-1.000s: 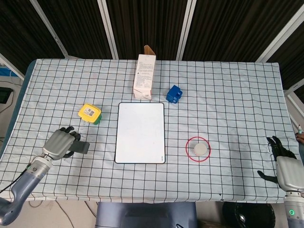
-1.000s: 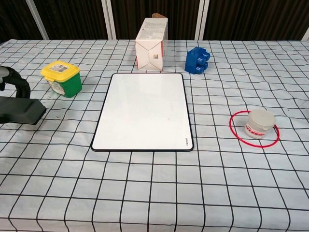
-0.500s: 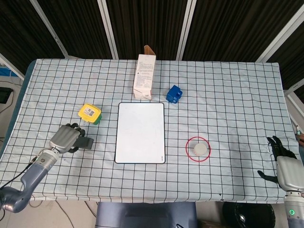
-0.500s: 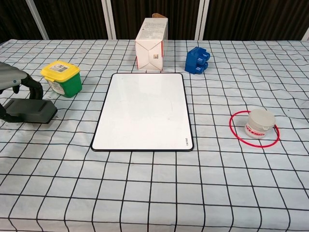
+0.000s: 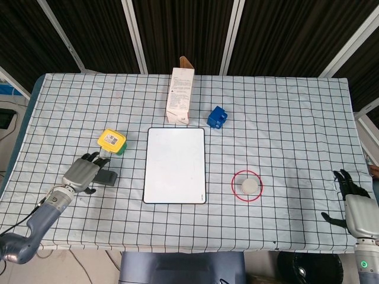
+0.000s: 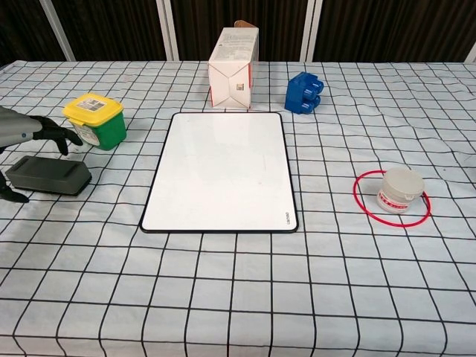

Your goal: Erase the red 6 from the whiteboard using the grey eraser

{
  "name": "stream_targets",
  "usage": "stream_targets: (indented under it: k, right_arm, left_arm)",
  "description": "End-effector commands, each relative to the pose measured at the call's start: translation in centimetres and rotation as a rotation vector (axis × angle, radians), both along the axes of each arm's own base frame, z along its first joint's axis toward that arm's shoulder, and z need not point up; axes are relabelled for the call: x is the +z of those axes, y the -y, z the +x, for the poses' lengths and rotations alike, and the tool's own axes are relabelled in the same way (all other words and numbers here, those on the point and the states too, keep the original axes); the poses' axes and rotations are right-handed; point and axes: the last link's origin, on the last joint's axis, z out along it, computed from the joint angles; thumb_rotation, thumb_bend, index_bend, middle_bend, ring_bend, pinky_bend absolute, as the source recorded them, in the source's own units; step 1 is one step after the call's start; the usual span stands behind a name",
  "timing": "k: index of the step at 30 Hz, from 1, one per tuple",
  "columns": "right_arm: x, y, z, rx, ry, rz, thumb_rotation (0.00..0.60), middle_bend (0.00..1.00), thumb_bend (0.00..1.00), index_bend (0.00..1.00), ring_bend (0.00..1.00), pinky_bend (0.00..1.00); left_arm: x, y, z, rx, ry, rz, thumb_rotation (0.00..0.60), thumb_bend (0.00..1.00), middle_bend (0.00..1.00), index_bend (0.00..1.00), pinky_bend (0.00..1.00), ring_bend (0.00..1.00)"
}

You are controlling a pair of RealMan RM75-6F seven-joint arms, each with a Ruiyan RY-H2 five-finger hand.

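Left hand (image 5: 82, 174) hovers, seemingly open, above eraser (image 6: 48, 175) on checked tablecloth (image 6: 238, 282).

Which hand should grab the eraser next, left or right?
Left. The left hand hovers open right over the eraser, left of the whiteboard. The right hand sits at the table's far right edge, beyond the jar.

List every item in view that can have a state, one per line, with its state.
whiteboard: lies flat, wiped blank, no red 6 visible.
grey eraser: lies flat on the cloth, left of the whiteboard.
left robot hand: fingers spread above the eraser, not gripping.
right robot hand: open, holding nothing.
carton: lying on its side, top flap open.
yellow-lidded tub: upright, lid on.
white jar: upright, capped, inside the red ring.
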Motion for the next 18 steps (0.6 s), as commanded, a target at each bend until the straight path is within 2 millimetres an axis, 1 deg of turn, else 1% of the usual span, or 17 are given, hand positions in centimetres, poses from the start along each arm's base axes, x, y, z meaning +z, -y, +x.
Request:
stream_targets:
  k: [1, 6, 9, 10, 12, 15, 16, 18]
  right_arm:
    - [0.0, 0.0, 0.0, -0.001, 0.0, -0.001, 0.6, 0.08, 0.0, 0.1, 0.24, 0.27]
    - [0.0, 0.0, 0.0, 0.001, 0.0, -0.002, 0.6, 0.08, 0.0, 0.1, 0.24, 0.27]
    - [0.0, 0.0, 0.0, 0.003, 0.0, -0.002, 0.6, 0.08, 0.0, 0.1, 0.24, 0.27]
    - [0.0, 0.0, 0.0, 0.004, 0.0, -0.003, 0.6, 0.08, 0.0, 0.1, 0.24, 0.27]
    - [0.0, 0.0, 0.0, 0.005, -0.001, -0.002, 0.6, 0.08, 0.0, 0.1, 0.24, 0.27]
    - [0.0, 0.0, 0.0, 0.008, -0.002, -0.003, 0.6, 0.08, 0.0, 0.1, 0.24, 0.27]
    - [0.0, 0.0, 0.1, 0.011, -0.004, -0.003, 0.6, 0.08, 0.0, 0.1, 0.24, 0.27]
    - [0.0, 0.0, 0.1, 0.017, -0.005, -0.005, 0.6, 0.08, 0.0, 0.1, 0.24, 0.27]
  left_arm:
    - [0.8, 0.7, 0.6, -0.015, -0.002, 0.001, 0.6, 0.09, 0.19, 0.1, 0.16, 0.03]
    - [3.2, 3.3, 1.8, -0.068, 0.019, 0.052, 0.6, 0.1, 0.2, 0.1, 0.16, 0.03]
    - [5.5, 5.2, 2.0, -0.07, 0.024, 0.116, 0.6, 0.1, 0.2, 0.13, 0.15, 0.03]
    - [6.7, 5.9, 2.2, -0.074, 0.037, 0.164, 0.6, 0.1, 0.19, 0.13, 0.14, 0.03]
    - [8.3, 7.0, 2.3, -0.078, 0.067, 0.231, 0.6, 0.1, 0.16, 0.1, 0.11, 0.02]
    - [10.2, 8.2, 2.2, -0.077, 0.118, 0.3, 0.6, 0.1, 0.1, 0.04, 0.05, 0.0]
    - [11.0, 8.8, 2.0, -0.07, 0.144, 0.325, 0.6, 0.1, 0.09, 0.03, 0.04, 0.0]
    - [11.8, 9.6, 1.6, -0.054, 0.166, 0.338, 0.6, 0.1, 0.08, 0.02, 0.04, 0.0]
